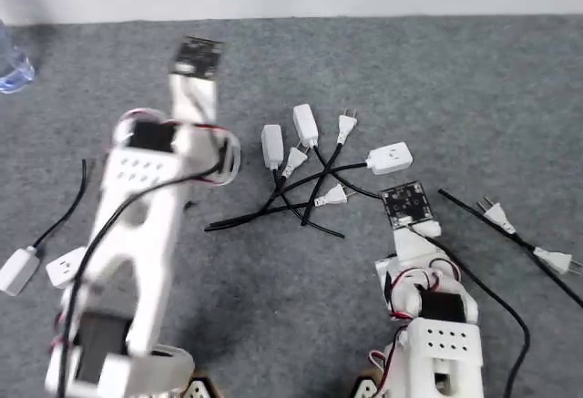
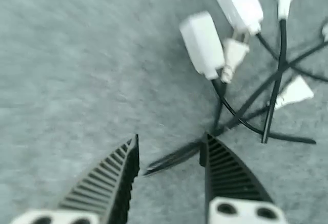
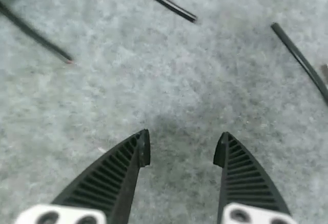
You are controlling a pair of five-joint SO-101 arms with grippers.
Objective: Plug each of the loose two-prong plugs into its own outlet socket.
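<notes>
A tangle of black cords (image 1: 301, 193) lies mid-table with white outlet sockets (image 1: 272, 146) (image 1: 305, 125) (image 1: 390, 158) and white two-prong plugs (image 1: 346, 127) (image 1: 294, 159) (image 1: 335, 196). My left gripper (image 2: 169, 152) is open and holds nothing; a black cord end (image 2: 171, 158) lies on the mat between its fingertips. Beyond it are two sockets (image 2: 202, 44) (image 2: 239, 3), with a plug (image 2: 234, 54) lying against the nearer one. My right gripper (image 3: 182, 149) is open over bare grey mat, with cord ends (image 3: 164, 1) (image 3: 300, 60) farther off.
Two more sockets (image 1: 18, 269) (image 1: 66, 266) lie at the left edge beside the left arm (image 1: 146, 198). A corded pair of plugs (image 1: 492, 213) (image 1: 556, 259) lies at the right. A clear bottle (image 1: 11, 66) stands at the far left. The right arm (image 1: 428, 307) is near the front edge.
</notes>
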